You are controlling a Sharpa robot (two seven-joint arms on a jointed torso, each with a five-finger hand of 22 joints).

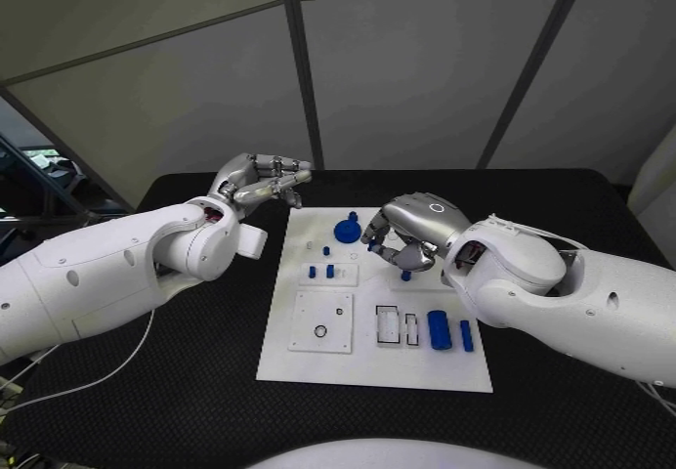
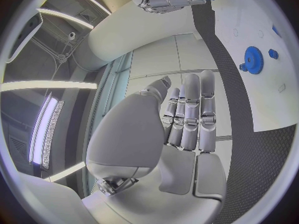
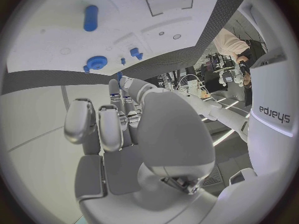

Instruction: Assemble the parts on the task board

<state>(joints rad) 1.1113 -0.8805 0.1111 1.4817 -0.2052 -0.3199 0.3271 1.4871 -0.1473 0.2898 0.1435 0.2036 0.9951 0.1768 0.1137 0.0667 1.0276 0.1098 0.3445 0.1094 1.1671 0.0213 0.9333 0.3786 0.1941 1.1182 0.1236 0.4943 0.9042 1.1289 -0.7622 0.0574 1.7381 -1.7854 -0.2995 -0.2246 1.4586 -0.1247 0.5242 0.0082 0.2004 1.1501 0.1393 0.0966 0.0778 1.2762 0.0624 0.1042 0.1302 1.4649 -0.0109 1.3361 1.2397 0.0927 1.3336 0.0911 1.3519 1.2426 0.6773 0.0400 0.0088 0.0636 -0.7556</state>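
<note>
Directly below the right hand (image 1: 408, 234), fingers curled around a small blue peg, lies the task board (image 1: 373, 366).

White task board (image 1: 369, 366) lies flat mid-table. Blue gear (image 1: 347, 231) sits near its far edge, small blue pegs (image 1: 328, 271) just below, blue cylinder (image 1: 440, 329) lying near right edge.

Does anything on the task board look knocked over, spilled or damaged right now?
Nothing stands out. The task board lies flat, with the blue gear and blue cylinder resting on it undamaged. The left hand holds nothing; the right hand holds a small blue peg.
</note>
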